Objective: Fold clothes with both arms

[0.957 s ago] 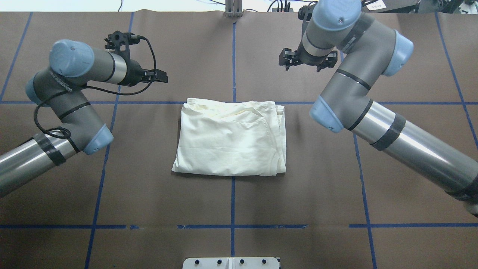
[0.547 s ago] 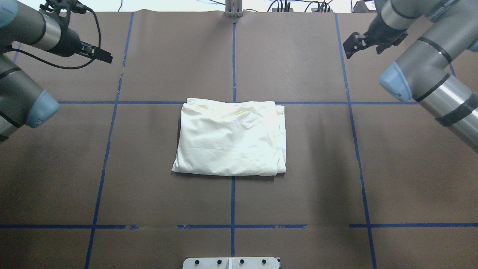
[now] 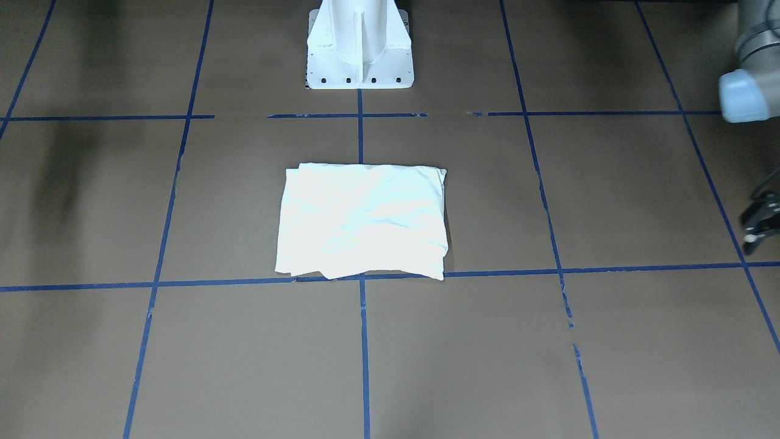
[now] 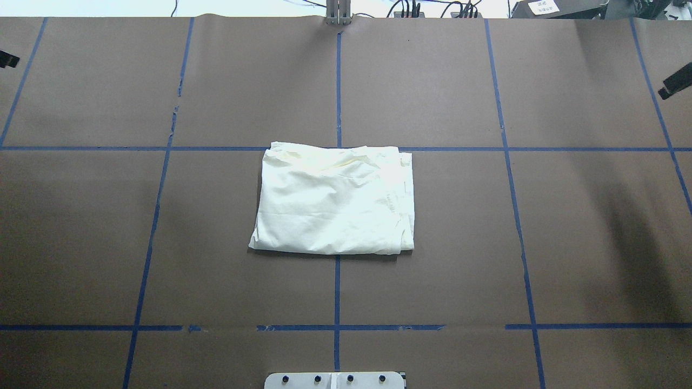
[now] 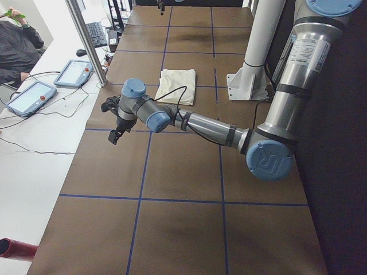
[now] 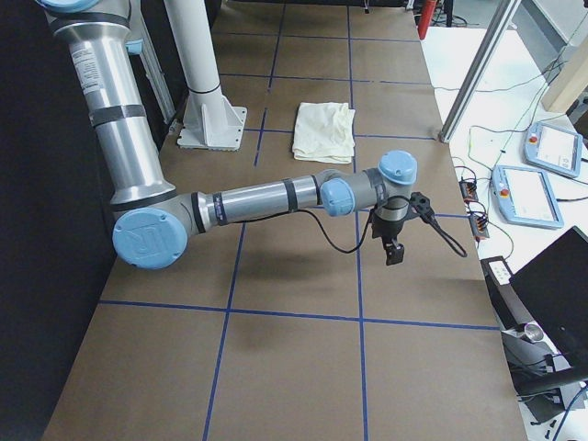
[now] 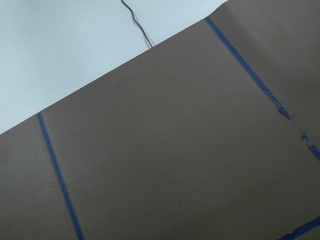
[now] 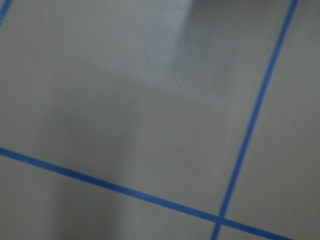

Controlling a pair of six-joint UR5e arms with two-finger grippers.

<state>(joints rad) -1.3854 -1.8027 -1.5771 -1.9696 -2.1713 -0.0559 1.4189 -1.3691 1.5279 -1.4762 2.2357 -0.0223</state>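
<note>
Cream-white and plain side up, the folded long-sleeved shirt (image 4: 335,200) lies as a neat, slightly creased rectangle at the middle of the brown paper-covered bench (image 4: 216,81). Its far edge runs along one of the blue tape lines (image 4: 339,97) that cross the surface, and the central line passes under it. In the front-facing view it sits a little way out from the white pedestal (image 3: 359,42).

Both tools are well apart from the garment, one out at each end of the bench. In the overhead view the black left tool (image 4: 6,58) shows only as a sliver at the left edge, level with the far row of squares. The black right tool (image 4: 676,85) is a short dark bar at the right edge. Neither touches the cloth or holds any part of it.

From the side cameras, the grey left arm (image 5: 200,123) reaches out low over the bench with its tool pointing down above bare paper. The grey right arm (image 6: 266,197) does the same at the opposite end. The shirt lies between them, far from each.

How far the fingers of either tool are parted cannot be told, since too little of them shows. The wrist cameras show brown paper and tape lines, and the left one also a white surface with a dark cable beyond the paper's edge.
</note>
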